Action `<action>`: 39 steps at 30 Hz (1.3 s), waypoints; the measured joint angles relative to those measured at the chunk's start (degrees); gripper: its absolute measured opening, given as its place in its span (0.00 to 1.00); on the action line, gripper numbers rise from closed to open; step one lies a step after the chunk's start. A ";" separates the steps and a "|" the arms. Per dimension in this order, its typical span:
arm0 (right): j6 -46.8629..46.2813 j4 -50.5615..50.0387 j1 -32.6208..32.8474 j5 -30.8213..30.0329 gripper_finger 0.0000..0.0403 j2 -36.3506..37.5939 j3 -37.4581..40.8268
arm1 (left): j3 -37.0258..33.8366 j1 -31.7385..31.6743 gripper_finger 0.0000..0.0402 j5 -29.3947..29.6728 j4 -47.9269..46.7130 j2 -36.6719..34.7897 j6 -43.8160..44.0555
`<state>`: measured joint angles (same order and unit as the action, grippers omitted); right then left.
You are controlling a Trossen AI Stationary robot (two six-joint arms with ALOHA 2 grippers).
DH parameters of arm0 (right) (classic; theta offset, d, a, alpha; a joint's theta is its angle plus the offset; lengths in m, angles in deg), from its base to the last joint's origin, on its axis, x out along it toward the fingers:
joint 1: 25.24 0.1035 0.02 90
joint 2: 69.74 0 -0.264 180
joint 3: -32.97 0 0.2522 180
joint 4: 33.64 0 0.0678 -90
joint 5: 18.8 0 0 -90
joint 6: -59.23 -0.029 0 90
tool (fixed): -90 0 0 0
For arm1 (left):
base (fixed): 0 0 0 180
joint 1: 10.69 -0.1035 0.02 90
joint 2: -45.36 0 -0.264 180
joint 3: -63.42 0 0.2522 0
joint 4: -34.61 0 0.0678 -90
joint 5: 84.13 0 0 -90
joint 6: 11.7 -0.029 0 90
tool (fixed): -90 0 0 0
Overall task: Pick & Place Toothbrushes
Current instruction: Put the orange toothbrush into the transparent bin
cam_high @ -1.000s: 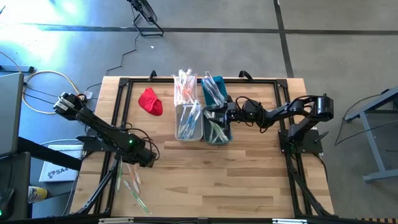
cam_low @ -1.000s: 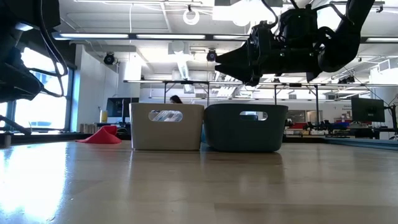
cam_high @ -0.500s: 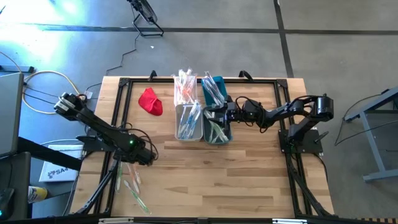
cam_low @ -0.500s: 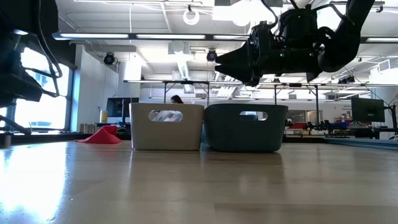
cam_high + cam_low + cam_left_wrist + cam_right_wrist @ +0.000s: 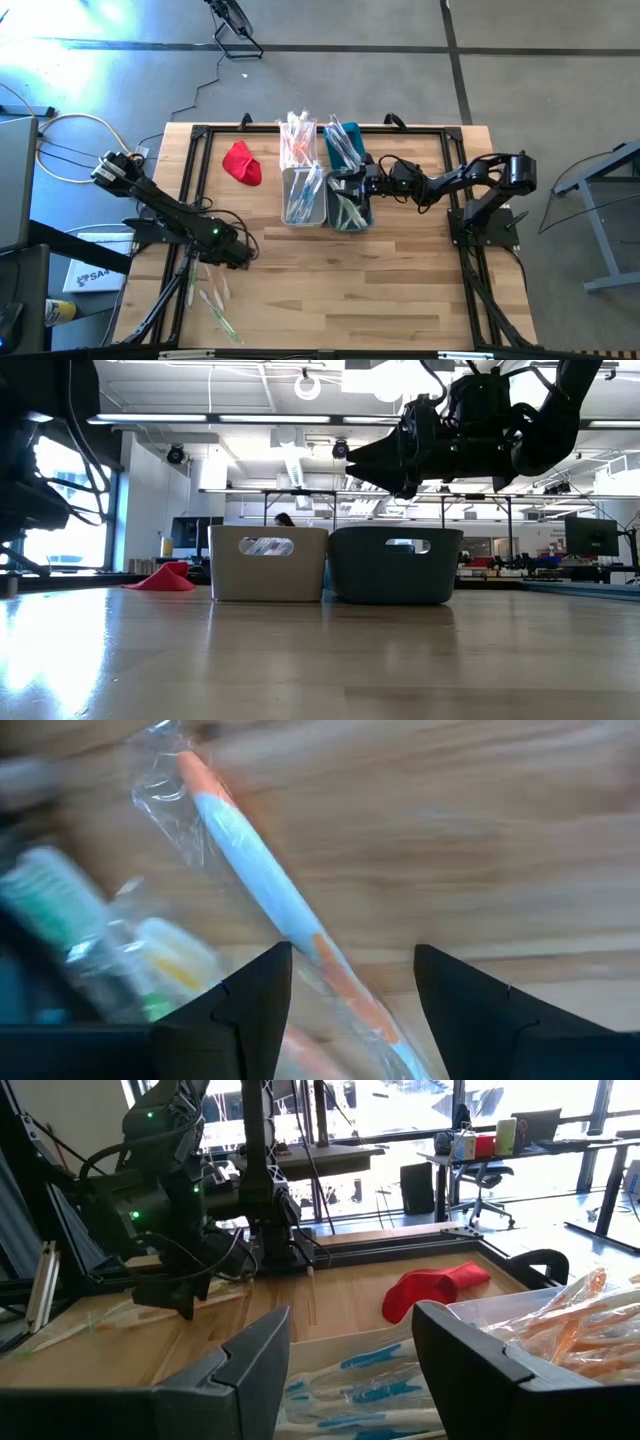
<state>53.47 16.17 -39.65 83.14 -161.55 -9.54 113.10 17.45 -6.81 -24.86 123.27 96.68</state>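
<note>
left tool (image 5: 352, 982) open over toothbrush (image 5: 262, 890)

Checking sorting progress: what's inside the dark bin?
Wrapped toothbrushes lie in the dark bin. The right gripper hovering above covers part of it, so the rest cannot be seen.

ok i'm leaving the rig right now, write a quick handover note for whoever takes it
Left gripper: fingers open, low over a wrapped orange and white toothbrush near the table's left front; not gripped.
Right gripper: fingers open, empty, above the dark bin.
Toothbrushes: many in the white bin and the dark bin, more piled behind them, a few loose by the left gripper.
Done: both bins partly filled.
Left: the loose ones.
</note>
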 joint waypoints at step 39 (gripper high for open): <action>-0.01 0.04 0.01 0.00 0.51 0.00 0.00 | 0.04 0.00 0.34 7.95 5.21 -0.02 -1.55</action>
<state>53.46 16.21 -39.64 83.14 -161.55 -9.54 113.14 17.45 1.13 -19.65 123.25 95.13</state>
